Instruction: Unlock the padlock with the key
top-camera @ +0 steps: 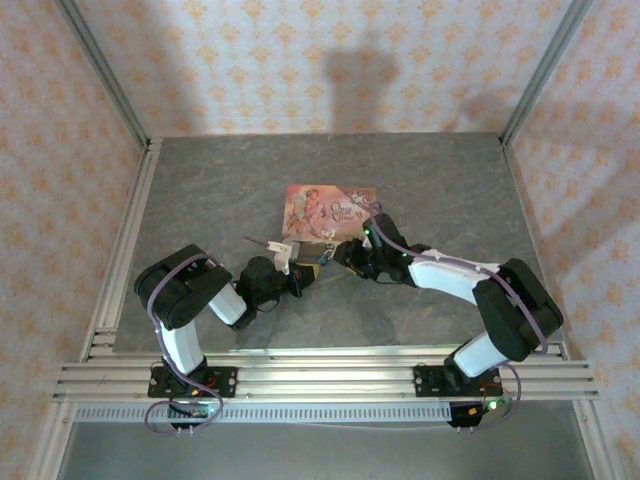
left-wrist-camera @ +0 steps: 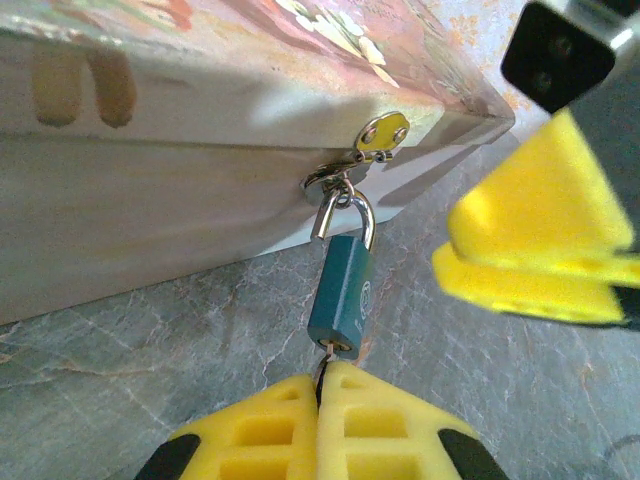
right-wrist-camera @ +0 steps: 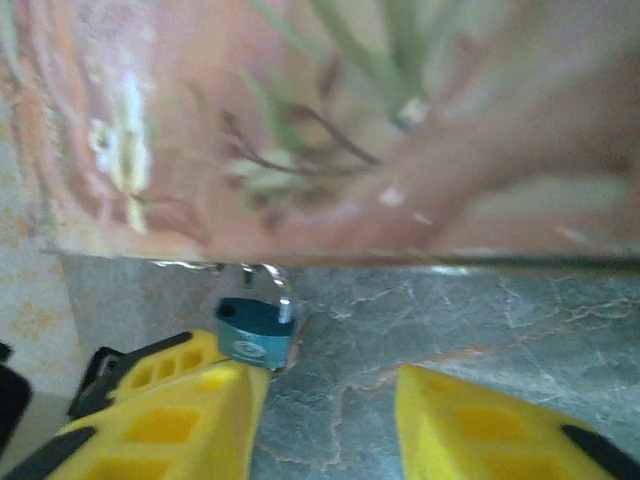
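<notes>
The small blue padlock (left-wrist-camera: 342,290) hangs by its thin shackle from the hasp on the pink picture box (left-wrist-camera: 200,130). The key (left-wrist-camera: 325,362) sticks out of the padlock's underside. My left gripper (left-wrist-camera: 322,382) is shut on the key, its yellow fingertips pressed together. In the right wrist view the padlock (right-wrist-camera: 255,335) lies just past my right gripper's left fingertip (right-wrist-camera: 215,385), and a dark empty hole shows on its top beside the one shackle leg. My right gripper (right-wrist-camera: 330,420) is open with bare table between its fingers. From above, the left gripper (top-camera: 305,276) and right gripper (top-camera: 347,252) meet at the box's front edge.
The pink box (top-camera: 328,210) sits mid-table on the grey marbled surface (top-camera: 450,190). My right gripper's yellow fingers (left-wrist-camera: 545,215) hang close to the right of the padlock. Aluminium rails (top-camera: 120,270) and patterned walls border the table.
</notes>
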`<control>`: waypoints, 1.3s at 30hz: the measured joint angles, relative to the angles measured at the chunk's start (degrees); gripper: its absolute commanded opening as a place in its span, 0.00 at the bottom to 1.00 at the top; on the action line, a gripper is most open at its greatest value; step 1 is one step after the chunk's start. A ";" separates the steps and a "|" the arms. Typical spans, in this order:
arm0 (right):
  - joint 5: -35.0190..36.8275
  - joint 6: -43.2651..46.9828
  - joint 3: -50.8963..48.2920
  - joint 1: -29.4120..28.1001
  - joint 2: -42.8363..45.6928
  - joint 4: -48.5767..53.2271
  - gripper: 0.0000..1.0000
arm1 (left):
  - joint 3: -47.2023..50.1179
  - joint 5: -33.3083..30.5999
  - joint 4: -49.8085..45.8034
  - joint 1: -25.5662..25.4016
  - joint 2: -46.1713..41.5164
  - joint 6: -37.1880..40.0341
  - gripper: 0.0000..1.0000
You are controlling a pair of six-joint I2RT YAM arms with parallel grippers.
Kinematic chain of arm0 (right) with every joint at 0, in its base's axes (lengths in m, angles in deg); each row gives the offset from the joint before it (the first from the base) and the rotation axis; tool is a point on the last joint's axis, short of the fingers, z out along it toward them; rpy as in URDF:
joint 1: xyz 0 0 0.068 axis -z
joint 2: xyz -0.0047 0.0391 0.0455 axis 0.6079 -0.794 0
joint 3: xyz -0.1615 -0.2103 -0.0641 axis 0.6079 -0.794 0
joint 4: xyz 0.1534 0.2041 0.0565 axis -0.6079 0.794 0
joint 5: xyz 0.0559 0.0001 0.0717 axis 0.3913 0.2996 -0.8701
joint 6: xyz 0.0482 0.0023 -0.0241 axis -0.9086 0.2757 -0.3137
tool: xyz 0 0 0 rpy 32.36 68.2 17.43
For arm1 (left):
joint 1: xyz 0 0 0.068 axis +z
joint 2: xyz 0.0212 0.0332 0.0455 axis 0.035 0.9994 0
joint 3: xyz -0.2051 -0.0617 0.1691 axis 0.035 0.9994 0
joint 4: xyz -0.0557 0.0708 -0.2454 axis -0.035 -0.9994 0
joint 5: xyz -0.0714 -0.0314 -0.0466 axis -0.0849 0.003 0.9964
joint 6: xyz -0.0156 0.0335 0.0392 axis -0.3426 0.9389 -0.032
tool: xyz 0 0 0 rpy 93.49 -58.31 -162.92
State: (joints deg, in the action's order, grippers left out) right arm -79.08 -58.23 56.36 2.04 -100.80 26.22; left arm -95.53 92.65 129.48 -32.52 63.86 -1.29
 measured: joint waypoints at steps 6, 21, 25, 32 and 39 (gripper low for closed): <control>2.54 -5.70 -3.02 -2.49 -0.72 -9.46 0.51 | -0.04 0.00 -0.04 0.00 0.00 0.02 0.00; 4.87 -10.29 1.75 -4.33 -5.86 -11.26 0.52 | -1.64 -7.37 -10.21 -5.20 -5.99 6.51 0.00; 5.09 -10.32 3.45 -4.33 -6.47 -8.66 0.51 | -1.97 -9.03 -11.72 -5.53 -6.05 7.91 0.00; 5.73 -10.05 5.07 -4.39 -6.73 -4.87 0.53 | -2.62 -12.44 -14.99 -7.85 -7.52 10.60 0.00; 7.19 -8.50 7.78 -4.98 -7.02 1.90 0.53 | -3.37 -16.92 -20.39 -10.62 -11.39 13.99 0.00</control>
State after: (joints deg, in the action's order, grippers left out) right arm -71.89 -66.73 64.14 -2.95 -107.82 28.12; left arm -98.90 75.73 109.09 -43.14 52.47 12.69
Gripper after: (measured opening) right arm 0.526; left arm 0.048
